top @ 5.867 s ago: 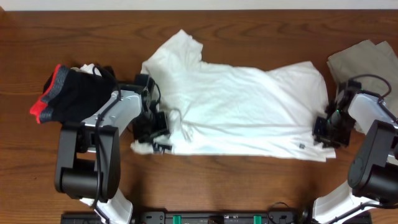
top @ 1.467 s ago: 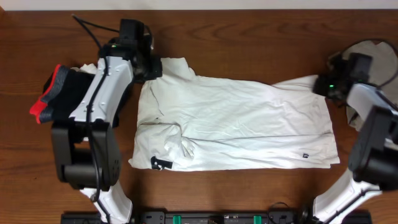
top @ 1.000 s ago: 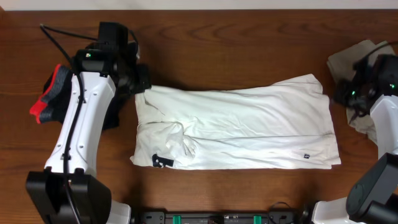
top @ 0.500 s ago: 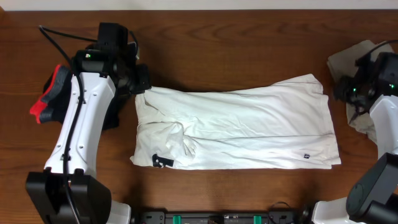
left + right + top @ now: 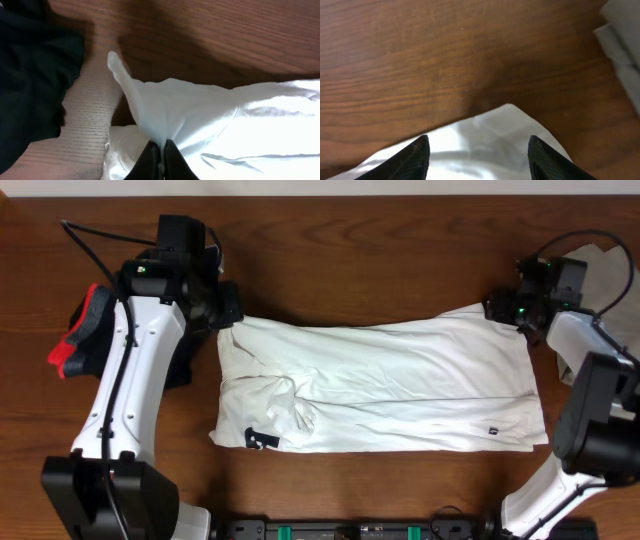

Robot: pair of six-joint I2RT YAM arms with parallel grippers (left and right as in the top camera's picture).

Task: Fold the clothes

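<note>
The clothes, a white T-shirt [image 5: 380, 385], lie flattened into a wide band across the table, with a black print [image 5: 260, 440] at the lower left and a small black patch [image 5: 491, 431] near the lower right. My left gripper [image 5: 228, 317] is shut on the T-shirt's top left corner. In the left wrist view the cloth [image 5: 225, 115] is pinched between the closed fingertips [image 5: 161, 150]. My right gripper [image 5: 503, 308] hovers open over the top right corner. In the right wrist view that corner [image 5: 500, 127] lies between the spread fingers [image 5: 417, 155], untouched.
A black and red garment [image 5: 85, 330] lies left of the left arm and shows as dark cloth [image 5: 30, 75] in the left wrist view. A beige cloth [image 5: 605, 260] sits at the right table edge, near the right arm [image 5: 622, 30]. Bare wood lies behind the T-shirt.
My right gripper has swung left from beside the beige cloth to the T-shirt's top right corner, and its jaws have opened. The left arm has risen and the T-shirt has changed shape.
</note>
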